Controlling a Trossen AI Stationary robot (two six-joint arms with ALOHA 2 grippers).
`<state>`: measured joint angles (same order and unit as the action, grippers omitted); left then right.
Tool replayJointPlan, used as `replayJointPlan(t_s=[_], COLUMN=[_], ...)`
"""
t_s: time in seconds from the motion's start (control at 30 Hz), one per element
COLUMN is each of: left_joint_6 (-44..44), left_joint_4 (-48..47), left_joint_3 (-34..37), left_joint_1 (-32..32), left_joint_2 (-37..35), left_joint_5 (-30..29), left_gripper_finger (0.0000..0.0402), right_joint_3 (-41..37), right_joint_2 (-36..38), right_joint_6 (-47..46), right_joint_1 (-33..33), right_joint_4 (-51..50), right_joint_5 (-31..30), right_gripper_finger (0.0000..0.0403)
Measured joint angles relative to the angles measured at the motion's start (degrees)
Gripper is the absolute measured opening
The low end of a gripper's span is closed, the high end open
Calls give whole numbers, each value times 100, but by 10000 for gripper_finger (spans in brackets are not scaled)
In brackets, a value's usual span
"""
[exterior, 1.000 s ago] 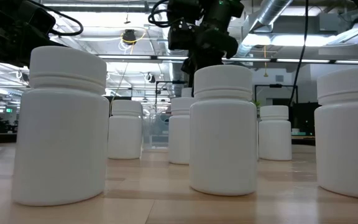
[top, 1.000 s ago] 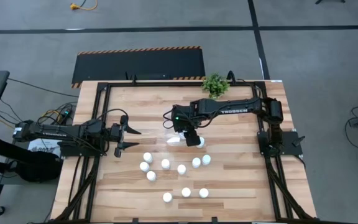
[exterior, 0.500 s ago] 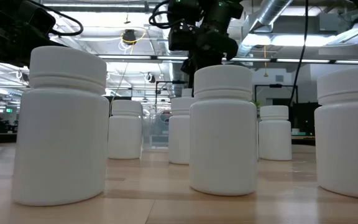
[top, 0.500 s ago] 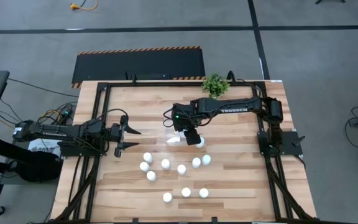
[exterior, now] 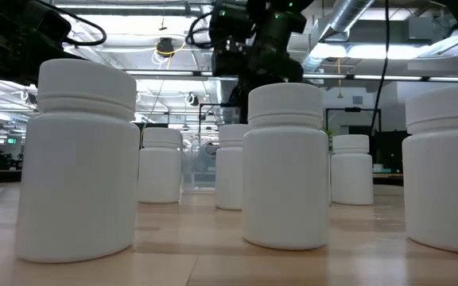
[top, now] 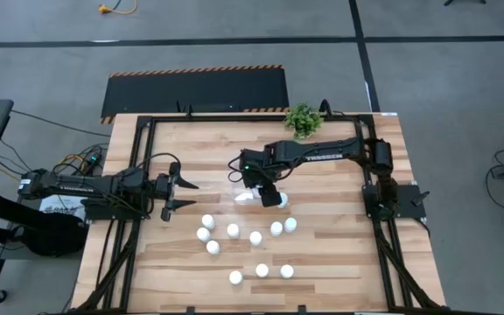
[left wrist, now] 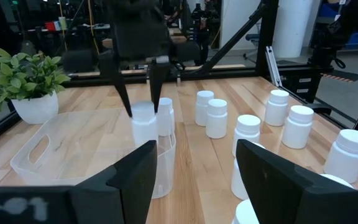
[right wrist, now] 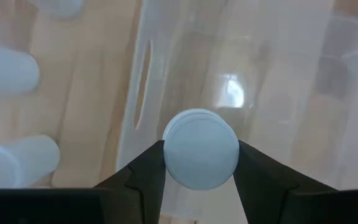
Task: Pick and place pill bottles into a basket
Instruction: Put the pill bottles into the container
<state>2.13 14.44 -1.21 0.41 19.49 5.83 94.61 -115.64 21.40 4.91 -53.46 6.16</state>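
My right gripper (top: 270, 198) is shut on a white pill bottle (left wrist: 143, 124) above the near end of the clear basket (left wrist: 73, 149), which lies at mid-table. In the right wrist view the bottle's round cap (right wrist: 201, 155) sits between the fingers, with the basket's handle slot (right wrist: 142, 84) to the left. Several more pill bottles (top: 233, 230) stand upright on the wood nearer the front edge. My left gripper (top: 180, 194) waits open at the table's left, pointing level toward the basket. My right gripper pinches the bottle's cap end (left wrist: 143, 112) between its two fingers (left wrist: 156, 93), one on each side. The fingers come from above, pointing steeply down. The bottle hangs upright, its lower end about level with the basket's rim; whether it rests on the basket's floor I cannot tell.
A small green potted plant (top: 303, 120) stands at the far edge. Black frame rails (top: 143, 157) run along the table's sides. In the low view big white bottles (exterior: 285, 167) stand close to the camera. Bare wood lies between the basket and the far edge.
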Motion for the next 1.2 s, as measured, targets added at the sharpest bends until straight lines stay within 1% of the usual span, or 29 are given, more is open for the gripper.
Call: replayJointPlan(t_s=[0.07,0.13,0.2,0.27,0.6,0.93,1.2], left_joint_6=[0,0,0,0,0,0,0], left_joint_4=[5,4,7,4,4,4,2], left_joint_3=[0,0,0,0,0,0,0], left_joint_1=[0,0,2,2,0,0,1], left_joint_2=[0,0,0,0,0,0,0], left_joint_5=[-2,-5,7,22,36,38,38], left_gripper_finger=[211,211,211,211,211,211,211], right_joint_3=[-13,9,-11,0,0,0,0], right_joint_2=[-38,-90,-94,-94,-92,-92,-92], right_joint_6=[10,12,12,54,156,154,154], right_joint_1=[0,1,9,9,4,0,0], right_joint_4=[-79,76,-75,-3,-32,-30,-30], right_joint_5=[-2,0,0,0,2,1,0], right_gripper_finger=[158,165,172,177,165,198,195])
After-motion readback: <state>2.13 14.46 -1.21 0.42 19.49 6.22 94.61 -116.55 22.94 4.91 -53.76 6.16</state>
